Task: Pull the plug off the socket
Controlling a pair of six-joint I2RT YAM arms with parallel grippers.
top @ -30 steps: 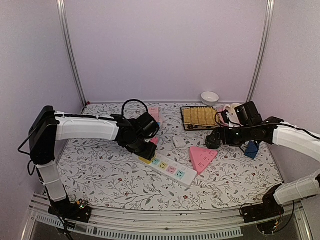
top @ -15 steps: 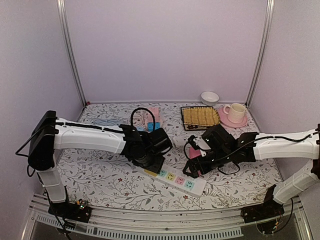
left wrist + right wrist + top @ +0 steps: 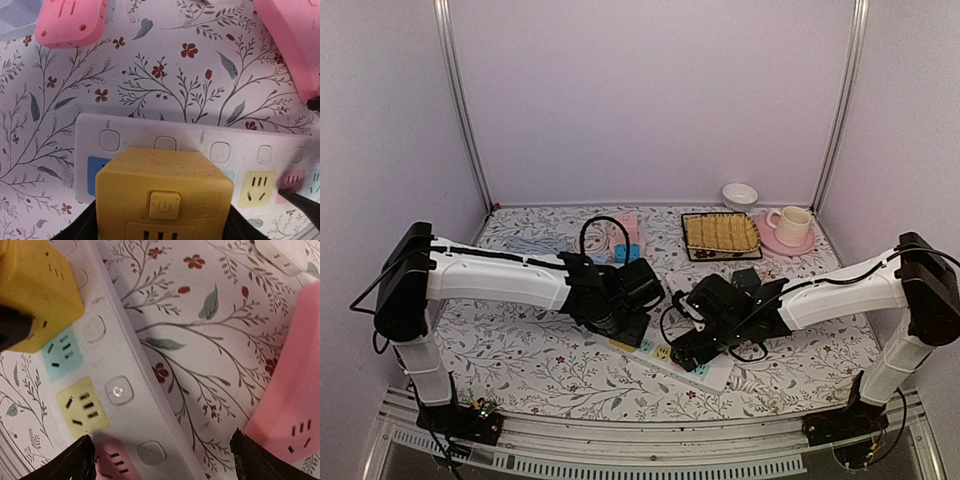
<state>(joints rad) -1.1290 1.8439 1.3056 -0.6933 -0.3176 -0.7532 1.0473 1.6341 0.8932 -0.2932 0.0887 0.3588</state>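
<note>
A yellow cube plug (image 3: 164, 192) sits in the left end of a white power strip (image 3: 235, 150) with pastel sockets. My left gripper (image 3: 162, 227) is shut on the plug, one dark finger on each side of it. In the top view this gripper (image 3: 625, 322) is at the strip's left end. My right gripper (image 3: 165, 460) is open and straddles the strip (image 3: 125, 410) near its pink and yellow sockets, to the right of the plug (image 3: 35, 285). In the top view the right gripper (image 3: 685, 350) is low over the strip (image 3: 718, 373).
A pink cube adapter (image 3: 70, 20) and a larger pink adapter (image 3: 295, 405) lie beside the strip. At the back stand a black tray with a yellow mat (image 3: 720, 235), a cup on a pink saucer (image 3: 790, 225) and a white bowl (image 3: 740, 195). A black cable (image 3: 605, 235) loops behind the left arm.
My right arm has swung left and come down over the power strip. The left gripper stays on the yellow plug; earlier it and the strip shifted toward the near right.
</note>
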